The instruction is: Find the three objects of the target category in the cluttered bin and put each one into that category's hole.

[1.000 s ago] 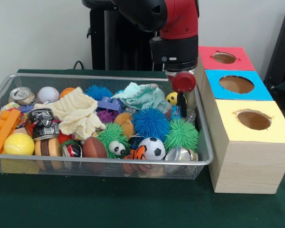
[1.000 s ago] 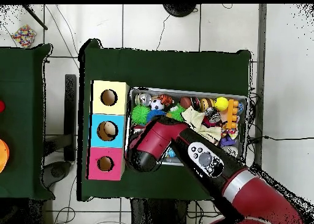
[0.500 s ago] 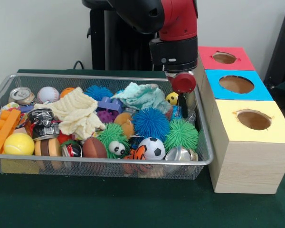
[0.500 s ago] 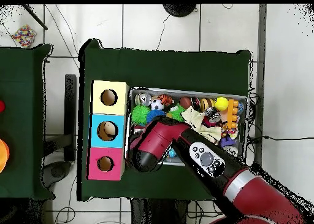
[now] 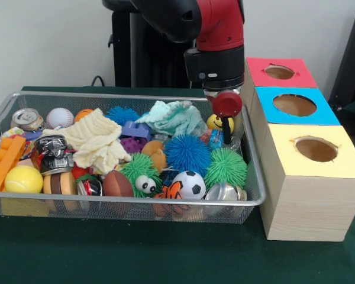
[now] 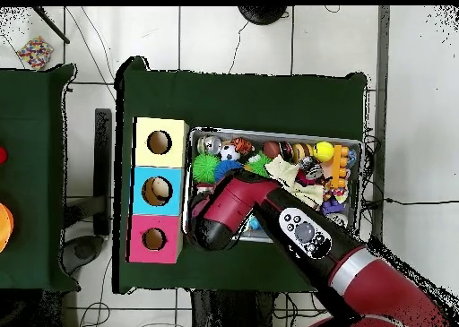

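Your arm has stayed still since a second ago, and the teal cloth (image 5: 173,117) has bunched upward, at about ten o'clock from the jaws (image 5: 227,139). The yellow smiley ball (image 5: 213,122), earlier half hidden by the cloth, now shows more fully right beside them. The jaws are nearly shut, but I cannot tell whether they have hold of anything. No target looks secured yet, probably. The three holes lie at three o'clock of the bin (image 5: 255,177): red box (image 5: 296,76), blue box (image 5: 325,115), yellow box (image 5: 343,168).
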